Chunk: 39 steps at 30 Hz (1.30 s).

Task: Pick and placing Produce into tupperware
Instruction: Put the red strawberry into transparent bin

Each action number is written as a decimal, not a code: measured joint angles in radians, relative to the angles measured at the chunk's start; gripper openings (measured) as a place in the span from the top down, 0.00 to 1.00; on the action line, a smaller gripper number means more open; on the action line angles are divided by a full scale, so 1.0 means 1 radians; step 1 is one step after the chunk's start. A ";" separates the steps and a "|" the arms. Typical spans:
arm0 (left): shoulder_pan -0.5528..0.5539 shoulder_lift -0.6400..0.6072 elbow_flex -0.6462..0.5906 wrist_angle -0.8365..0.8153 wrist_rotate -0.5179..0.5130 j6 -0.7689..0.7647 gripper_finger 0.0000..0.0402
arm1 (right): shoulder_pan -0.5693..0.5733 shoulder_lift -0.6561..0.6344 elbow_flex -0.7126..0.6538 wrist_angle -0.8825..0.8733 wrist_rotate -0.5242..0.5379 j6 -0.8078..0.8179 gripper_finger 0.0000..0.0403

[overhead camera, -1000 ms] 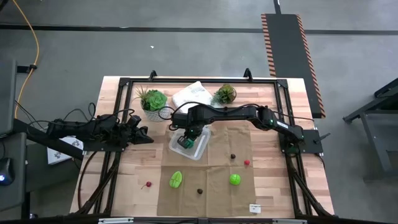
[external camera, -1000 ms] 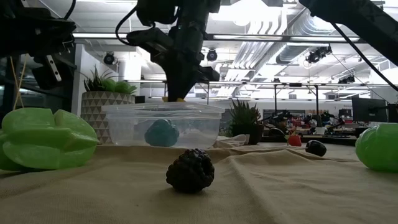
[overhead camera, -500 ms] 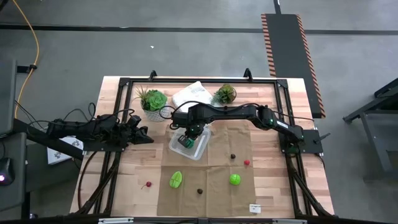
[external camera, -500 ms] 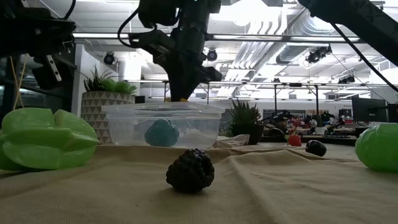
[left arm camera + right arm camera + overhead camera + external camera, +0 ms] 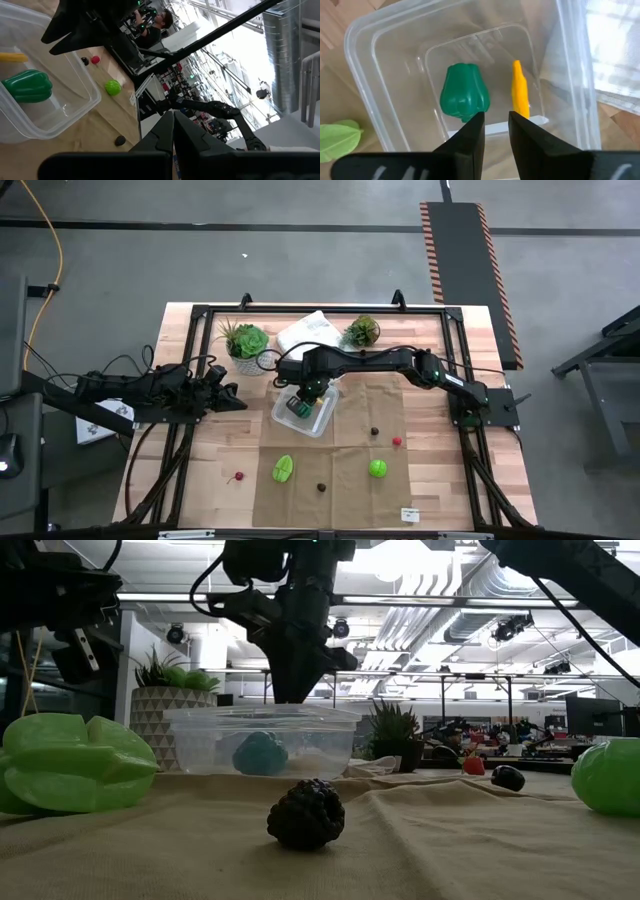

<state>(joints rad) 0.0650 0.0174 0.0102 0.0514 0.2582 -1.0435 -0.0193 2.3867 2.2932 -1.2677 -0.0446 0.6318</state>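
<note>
R gripper (image 5: 496,131) above tupperware (image 5: 365,65), jaws apart; yellow piece (image 5: 519,95) inside.

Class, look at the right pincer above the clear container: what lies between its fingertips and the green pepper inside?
Nothing: in the right wrist view the right pincer hovers open above the green pepper, with only bare container floor between.
</note>
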 joint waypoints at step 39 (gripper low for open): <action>0.000 0.000 0.000 0.000 -0.008 -0.001 1.00 | -0.014 -0.387 0.063 0.150 -0.036 -0.357 0.81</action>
<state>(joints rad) 0.0647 0.0170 0.0101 0.0513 0.2504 -1.0443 -0.0336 1.9996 2.3562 -1.1179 -0.0808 0.2745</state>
